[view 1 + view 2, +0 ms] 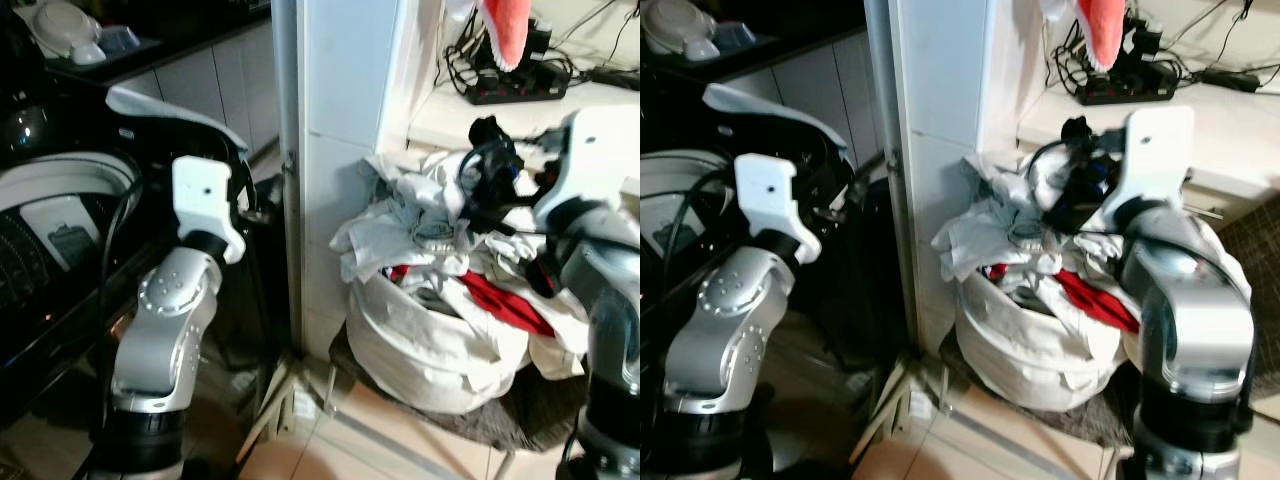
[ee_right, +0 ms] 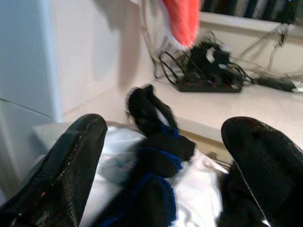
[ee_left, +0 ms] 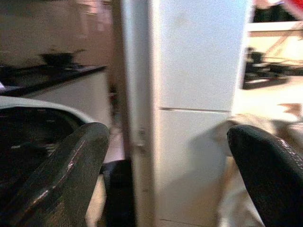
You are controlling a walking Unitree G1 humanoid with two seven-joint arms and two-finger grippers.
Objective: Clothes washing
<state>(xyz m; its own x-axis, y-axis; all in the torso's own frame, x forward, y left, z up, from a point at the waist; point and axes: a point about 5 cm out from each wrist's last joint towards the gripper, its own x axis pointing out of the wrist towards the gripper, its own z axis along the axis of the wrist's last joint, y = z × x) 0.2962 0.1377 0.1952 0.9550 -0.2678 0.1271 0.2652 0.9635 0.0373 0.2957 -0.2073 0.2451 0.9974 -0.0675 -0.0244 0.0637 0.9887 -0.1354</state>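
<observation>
my right gripper, jaws spread, hovers over a dark garment atop the laundry bag; soft, light, floppy, so i'd pinch its bunched top.

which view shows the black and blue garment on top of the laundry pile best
The right wrist view: the black garment with blue trim lies close up between the open right gripper fingers, on white clothes. Both eye views show it small, a dark lump at the gripper atop the laundry bag.
</observation>
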